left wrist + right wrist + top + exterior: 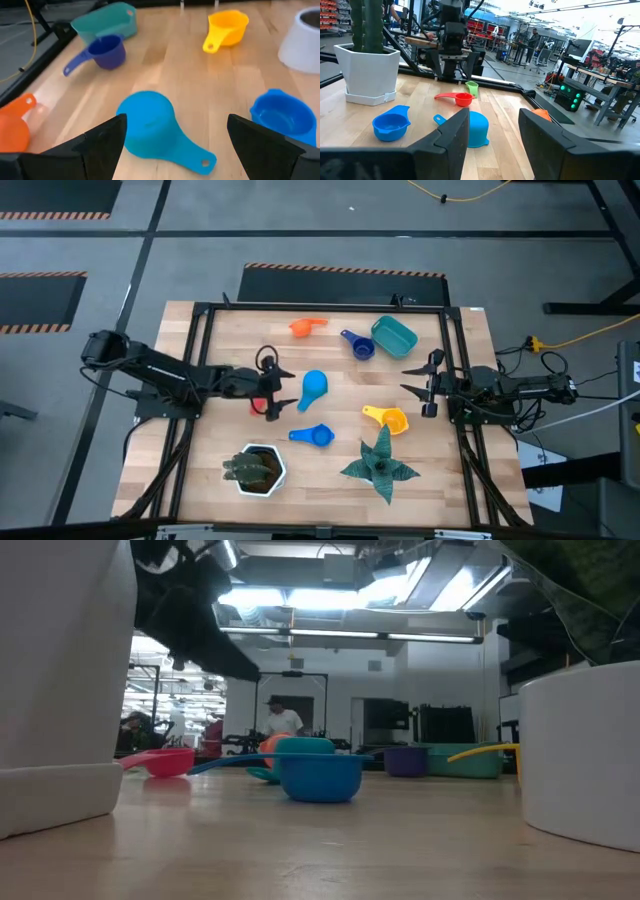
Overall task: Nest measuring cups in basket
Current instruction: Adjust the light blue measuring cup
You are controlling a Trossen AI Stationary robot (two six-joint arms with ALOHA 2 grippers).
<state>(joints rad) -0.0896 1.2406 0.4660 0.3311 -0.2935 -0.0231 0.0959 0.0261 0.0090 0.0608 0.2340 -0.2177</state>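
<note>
High view shows the left tool (pixel 283 388) spread wide beside the upturned light blue cup (pixel 313 387), far from the basket (pixel 394 335); the right tool (pixel 418 380) parted, empty; a pinch on that dome could slip.

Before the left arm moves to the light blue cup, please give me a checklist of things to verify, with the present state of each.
1. Left hand open: ok, fingers spread wide.
2. Light blue cup ahead of it, between the fingers' line: ok.
3. Cup upright for nesting: not ok, it lies mouth down.
4. Basket free to receive cups: ok, nothing shows inside; the dark blue cup sits beside it.
5. Red cup and green cup near the left hand: cannot tell whether they touch it.
6. Right hand out of the way: ok, holding nothing.
</note>
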